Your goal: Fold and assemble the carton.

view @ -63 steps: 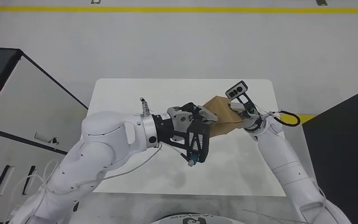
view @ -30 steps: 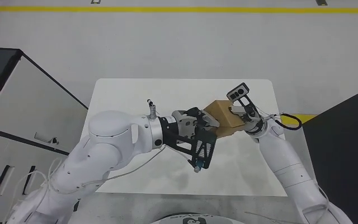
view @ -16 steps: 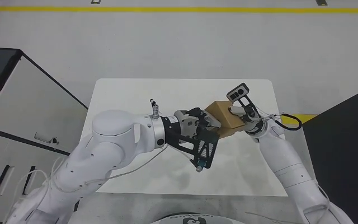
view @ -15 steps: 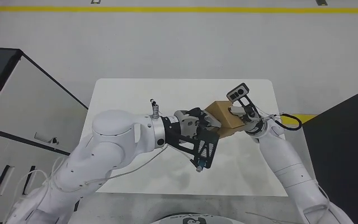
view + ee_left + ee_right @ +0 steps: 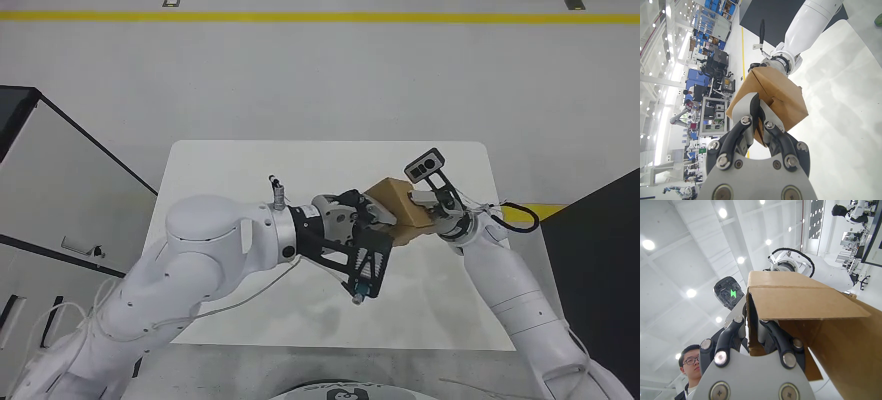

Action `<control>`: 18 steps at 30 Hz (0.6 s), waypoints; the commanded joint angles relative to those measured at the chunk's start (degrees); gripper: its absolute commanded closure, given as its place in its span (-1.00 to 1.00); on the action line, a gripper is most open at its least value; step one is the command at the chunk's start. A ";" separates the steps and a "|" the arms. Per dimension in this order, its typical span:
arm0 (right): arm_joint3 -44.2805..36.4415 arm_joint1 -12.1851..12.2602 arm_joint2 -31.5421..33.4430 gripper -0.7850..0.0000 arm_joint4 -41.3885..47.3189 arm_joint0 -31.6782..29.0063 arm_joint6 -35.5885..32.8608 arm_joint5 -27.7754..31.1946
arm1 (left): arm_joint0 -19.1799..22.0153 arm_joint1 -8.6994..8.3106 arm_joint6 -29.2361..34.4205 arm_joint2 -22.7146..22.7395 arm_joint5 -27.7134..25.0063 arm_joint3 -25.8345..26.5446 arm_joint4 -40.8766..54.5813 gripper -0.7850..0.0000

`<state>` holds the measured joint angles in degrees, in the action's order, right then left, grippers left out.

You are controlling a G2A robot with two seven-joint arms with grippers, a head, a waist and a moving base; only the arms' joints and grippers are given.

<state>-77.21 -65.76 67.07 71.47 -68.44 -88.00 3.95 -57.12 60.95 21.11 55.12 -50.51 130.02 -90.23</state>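
Carton (image 5: 393, 200) sits just right of frame centre in the top view, over the table (image 5: 240, 180), between both arms. I see the left gripper (image 5: 757, 106) pinching one carton edge. The right gripper (image 5: 752, 323) is clamped on a flap at the opposite end.

The carton (image 5: 392, 200) sits over the right half of the table (image 5: 230, 170), clamped between the left gripper (image 5: 368, 212) and the right gripper (image 5: 428, 208), so those three block the middle there. The left arm (image 5: 230, 245) lies across the table from its near left corner to the centre, and the right arm (image 5: 495, 270) crosses the near right corner. Bare tabletop shows along the far edge, at the far left corner, and along the near edge between the two arms.
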 commanded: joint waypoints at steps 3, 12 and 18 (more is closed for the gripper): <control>0.31 0.09 -0.06 1.00 0.12 0.08 0.00 0.17 | -0.91 -0.24 -0.53 2.13 0.32 0.44 1.76 1.00; 0.67 0.30 -0.11 1.00 0.43 0.12 0.00 0.59 | -1.91 -0.64 -0.23 4.79 -0.20 1.65 2.70 1.00; 0.62 0.50 0.10 1.00 0.28 0.19 0.00 0.98 | -2.19 -0.78 0.23 5.52 -0.41 1.82 3.02 0.40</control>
<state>-76.55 -65.29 67.13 71.73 -68.25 -88.00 4.88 -59.24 60.18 21.20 60.62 -50.90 131.91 -87.33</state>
